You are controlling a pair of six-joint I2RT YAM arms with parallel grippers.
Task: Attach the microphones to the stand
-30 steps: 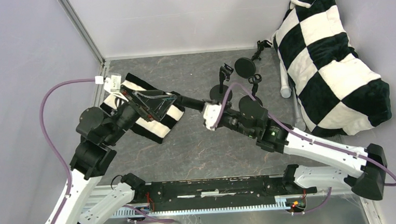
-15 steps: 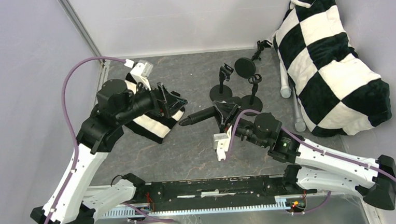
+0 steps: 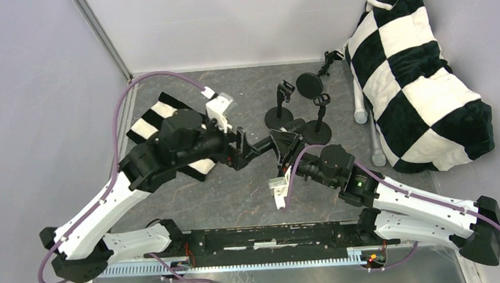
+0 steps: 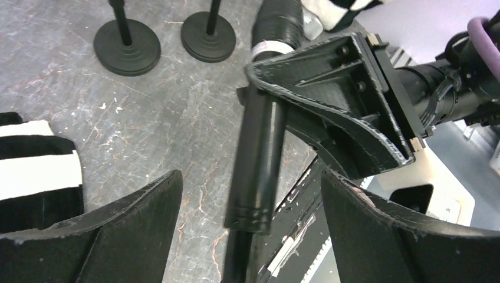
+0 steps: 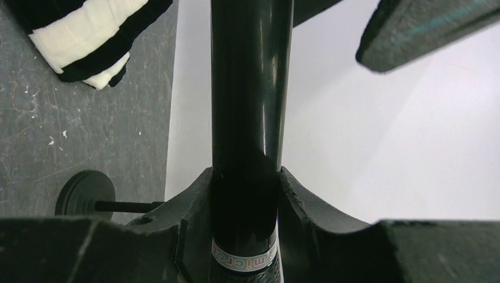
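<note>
Black microphone [image 3: 259, 145] over mid-table, gripped firmly by the right gripper [image 3: 280, 142], its tail pointing to 8 o'clock. The left gripper [image 3: 240, 152] is spread wide either side of that tail, not touching it. Round-based stands [image 3: 279, 118] are near, at 12 o'clock.

Printed in small coloured letters on a pale band [image 5: 244, 261] around the black microphone [image 5: 250, 106], at six o'clock in the right wrist view: "micro", with whatever follows hidden round the curve of the barrel. Seen again near twelve o'clock in the left wrist view, but too blurred and small to read. No other legible writing, numbers or signs.
</note>
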